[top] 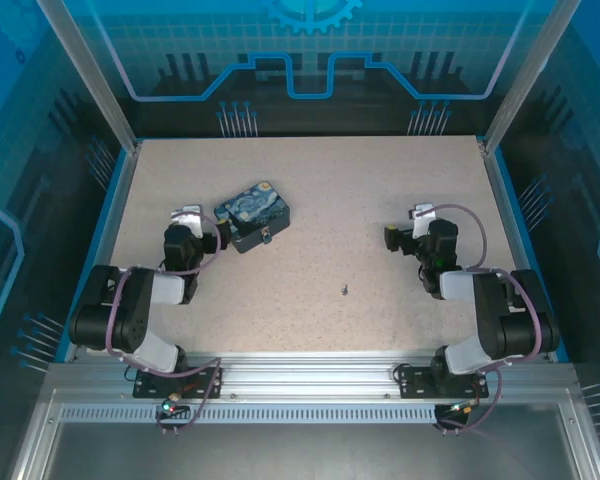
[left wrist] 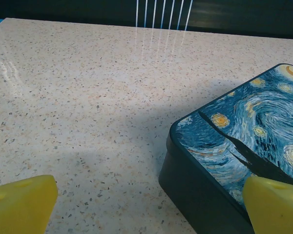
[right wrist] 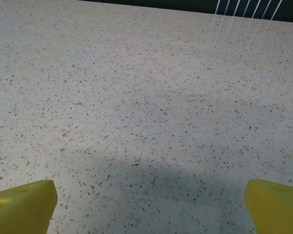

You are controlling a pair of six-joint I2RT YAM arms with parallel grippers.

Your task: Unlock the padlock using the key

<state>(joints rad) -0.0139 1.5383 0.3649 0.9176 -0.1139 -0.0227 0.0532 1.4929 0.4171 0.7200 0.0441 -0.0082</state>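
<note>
The key (top: 346,291) is a tiny grey speck lying on the speckled table near the middle, between the two arms. The padlock (top: 265,237) is a tiny silvery piece at the near side of the starry-night tin (top: 252,215). My left gripper (top: 192,213) stands open just left of the tin, nothing between its yellow fingertips (left wrist: 22,204). In the left wrist view the tin (left wrist: 244,141) sits in front and to the right of the left gripper (left wrist: 149,207). My right gripper (top: 421,213) is open over bare table at the right, well away from the key. Bare table lies between the open right gripper (right wrist: 149,207) fingertips (right wrist: 22,204).
The table (top: 380,180) is walled by blue panels with metal posts at the back corners. An aluminium rail (top: 300,370) carrying both arm bases runs along the near edge.
</note>
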